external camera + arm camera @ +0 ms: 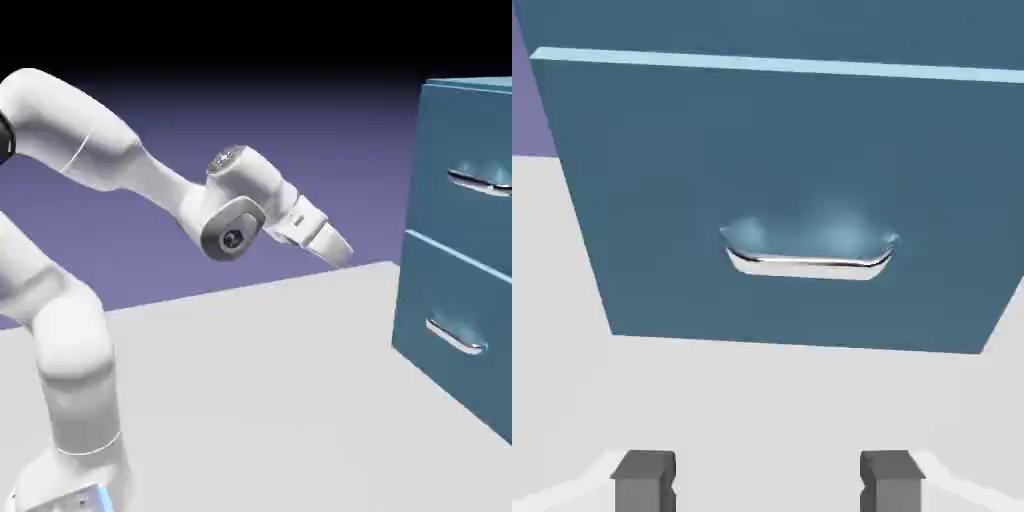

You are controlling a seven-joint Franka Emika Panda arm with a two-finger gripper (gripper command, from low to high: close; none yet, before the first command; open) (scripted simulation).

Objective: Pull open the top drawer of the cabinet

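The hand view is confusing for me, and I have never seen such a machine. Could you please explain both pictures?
The exterior view comes from a fixed camera and shows a white robot arm, rendered by a computer. It stands on a pale table, facing a teal-blue cabinet with an upper drawer and a lower drawer, both closed, each with a shiny bar handle.

The hand view comes from a camera on the arm's hand. The two grey blocks at its bottom edge are the fingertips of the claw. They stand apart with nothing between them, so it holds nothing. Ahead is the lower drawer's handle, not touched.
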